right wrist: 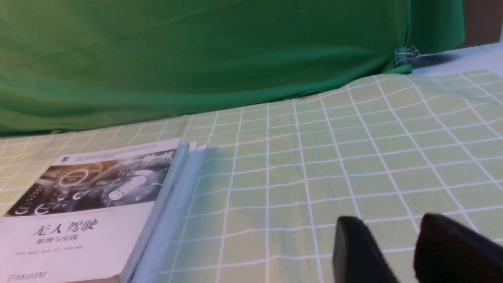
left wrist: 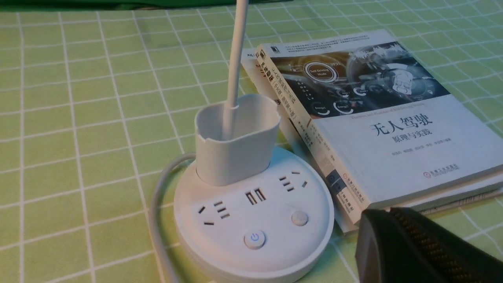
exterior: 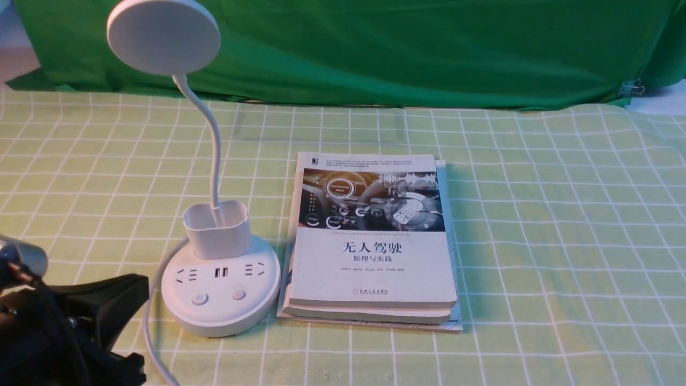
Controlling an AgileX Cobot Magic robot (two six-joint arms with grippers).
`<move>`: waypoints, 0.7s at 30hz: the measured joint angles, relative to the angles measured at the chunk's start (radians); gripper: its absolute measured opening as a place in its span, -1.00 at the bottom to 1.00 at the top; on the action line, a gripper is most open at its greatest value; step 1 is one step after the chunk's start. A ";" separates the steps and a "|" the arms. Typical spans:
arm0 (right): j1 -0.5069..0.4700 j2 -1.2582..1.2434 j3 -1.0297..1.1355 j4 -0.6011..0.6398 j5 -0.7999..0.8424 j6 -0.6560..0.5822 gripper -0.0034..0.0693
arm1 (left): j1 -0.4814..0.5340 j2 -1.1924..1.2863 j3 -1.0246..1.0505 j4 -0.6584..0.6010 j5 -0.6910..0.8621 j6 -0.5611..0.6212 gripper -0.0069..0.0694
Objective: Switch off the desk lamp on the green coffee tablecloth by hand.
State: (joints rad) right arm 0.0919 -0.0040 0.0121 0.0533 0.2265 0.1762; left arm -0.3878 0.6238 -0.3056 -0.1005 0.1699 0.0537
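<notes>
The white desk lamp [exterior: 220, 300] stands on the green coffee tablecloth [exterior: 536, 241] at the front left, with its disc head [exterior: 163, 36] up high on a bent neck. Its round base [left wrist: 251, 204] carries a power button [left wrist: 254, 239] and a second button [left wrist: 300, 218]. My left gripper [exterior: 140, 284] is just left of the base, well above the cloth. In the left wrist view its tip [left wrist: 383, 214] is shut and empty, a little to the side of the base and apart from it. My right gripper [right wrist: 393, 228] hangs open and empty over bare cloth.
A stack of books [exterior: 372, 252] lies right beside the lamp base; it also shows in the right wrist view [right wrist: 86, 212]. The lamp's white cord [exterior: 153, 332] runs off the front edge near my left arm. A dark green backdrop [exterior: 402, 48] hangs behind, held by a clip [exterior: 632, 87].
</notes>
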 joint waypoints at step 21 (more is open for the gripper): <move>0.000 0.000 0.000 0.000 0.000 0.000 -0.25 | 0.382 -0.496 0.279 0.030 -0.176 0.000 -0.82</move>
State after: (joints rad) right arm 0.0919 -0.0040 0.0121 0.0533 0.2268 0.1762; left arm -0.0053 0.1275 -0.0270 -0.0700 -0.0060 0.0537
